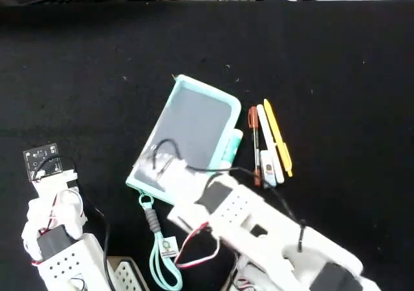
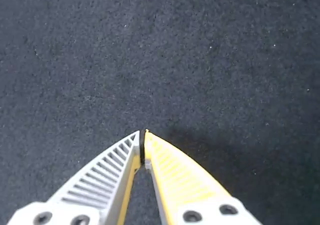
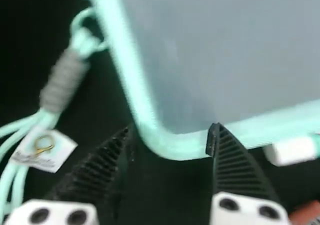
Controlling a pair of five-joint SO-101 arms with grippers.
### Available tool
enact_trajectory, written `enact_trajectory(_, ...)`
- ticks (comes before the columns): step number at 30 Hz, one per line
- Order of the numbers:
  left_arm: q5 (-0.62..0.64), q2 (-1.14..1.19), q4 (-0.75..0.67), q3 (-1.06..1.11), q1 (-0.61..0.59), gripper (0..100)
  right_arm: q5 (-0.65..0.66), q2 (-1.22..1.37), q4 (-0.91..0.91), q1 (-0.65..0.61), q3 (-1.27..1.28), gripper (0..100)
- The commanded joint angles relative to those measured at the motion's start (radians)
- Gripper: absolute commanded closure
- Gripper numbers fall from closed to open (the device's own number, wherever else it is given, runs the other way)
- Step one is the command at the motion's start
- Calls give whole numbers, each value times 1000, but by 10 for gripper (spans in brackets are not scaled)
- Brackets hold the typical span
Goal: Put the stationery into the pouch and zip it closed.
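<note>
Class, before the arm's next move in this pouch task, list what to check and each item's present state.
1. Pouch flat on the table: ok.
2. Right gripper at the pouch's corner, jaws open astride it: ok.
3. Pouch open for loading: cannot tell.
4. Three pens inside the pouch: not ok, they lie beside it.
5. Left gripper clear of the pouch, jaws shut over bare table: ok.

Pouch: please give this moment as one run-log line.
pouch flat | pens outside, beside it | right hand open at pouch corner | left hand shut, empty

right gripper (image 3: 170,135) | black fingers (image 3: 231,160) apart, straddling mint-edged pouch (image 3: 210,50) corner | strap (image 3: 62,82) and tag (image 3: 42,150) beside
</note>
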Motion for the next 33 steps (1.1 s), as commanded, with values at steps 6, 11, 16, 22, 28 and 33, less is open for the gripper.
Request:
enact_trajectory(6,-6,-2,-12,16,10,966,3,19,-11,-170,4,766)
enact_trajectory(11,-6,-2,-12,16,10,966,3,19,-8,-259,30,766)
enact_trajectory(16,-6,-2,-12,16,12,966,3,19,26,-316,24,766)
enact_trajectory(22,-6,-2,-12,16,12,966,3,21,31,-347,21,765)
enact_trajectory(28,-6,-2,-12,16,13,966,3,19,127,-347,-81,765)
enact_trajectory(33,-6,-2,-12,16,13,966,-6,25,155,-348,-166,763)
